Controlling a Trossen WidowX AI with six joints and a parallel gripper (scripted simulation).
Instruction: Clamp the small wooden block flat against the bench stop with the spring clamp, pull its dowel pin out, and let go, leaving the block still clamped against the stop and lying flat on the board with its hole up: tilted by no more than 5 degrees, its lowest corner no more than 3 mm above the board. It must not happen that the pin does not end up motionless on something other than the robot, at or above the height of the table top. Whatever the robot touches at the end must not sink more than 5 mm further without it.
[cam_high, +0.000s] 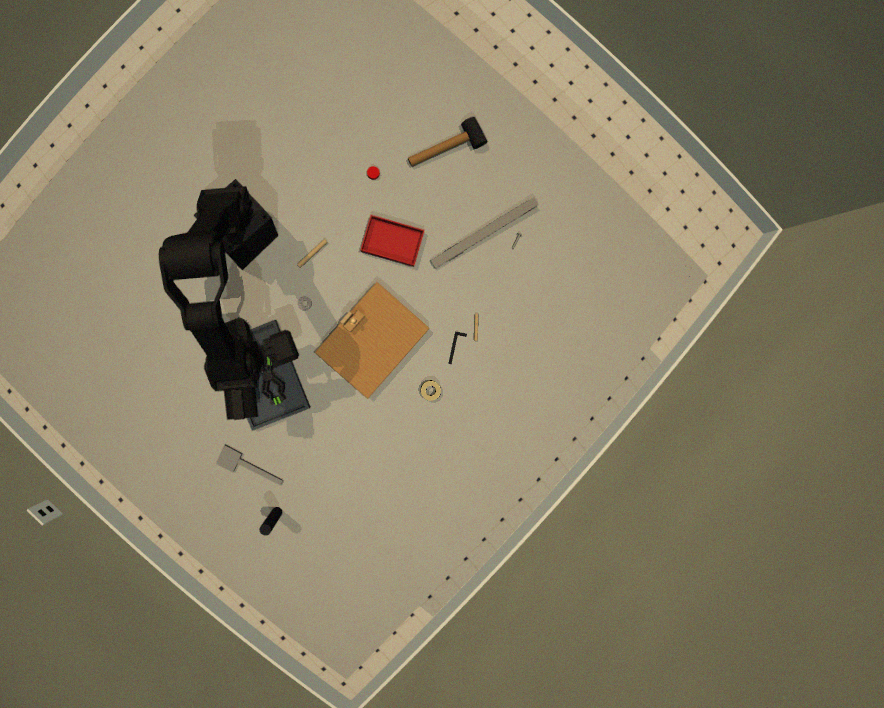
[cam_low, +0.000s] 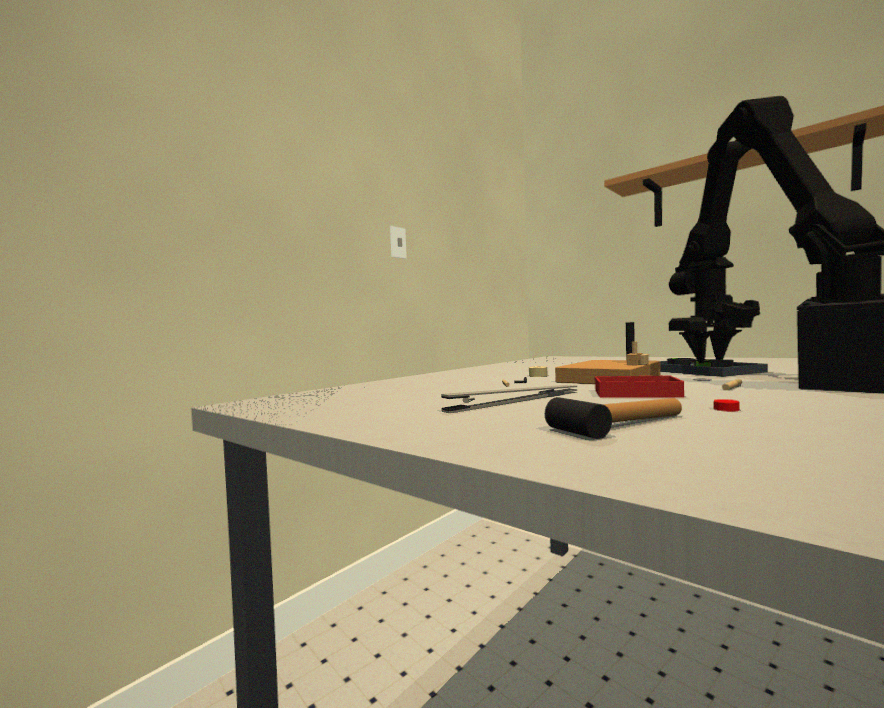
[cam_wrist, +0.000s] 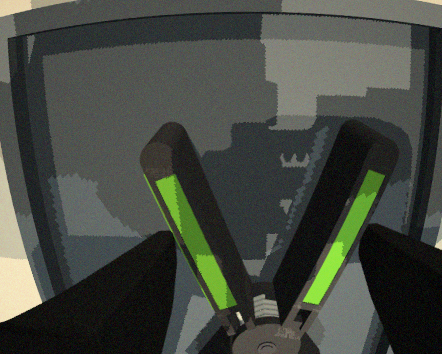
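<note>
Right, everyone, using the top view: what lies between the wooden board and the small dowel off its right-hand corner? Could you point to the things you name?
A black hex key (cam_high: 453, 348) (cam_low: 520, 380) lies between the wooden board (cam_high: 383, 339) (cam_low: 597, 368) and the small dowel (cam_high: 475, 326) (cam_low: 505, 382), plain in the top view.

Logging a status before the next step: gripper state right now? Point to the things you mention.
Gripper (cam_low: 709, 361) (cam_wrist: 270, 243): part-open, fingers on either side of the black spring clamp with green pads (cam_high: 274, 383) (cam_wrist: 266, 345); whether they grip it can't be told.
</note>
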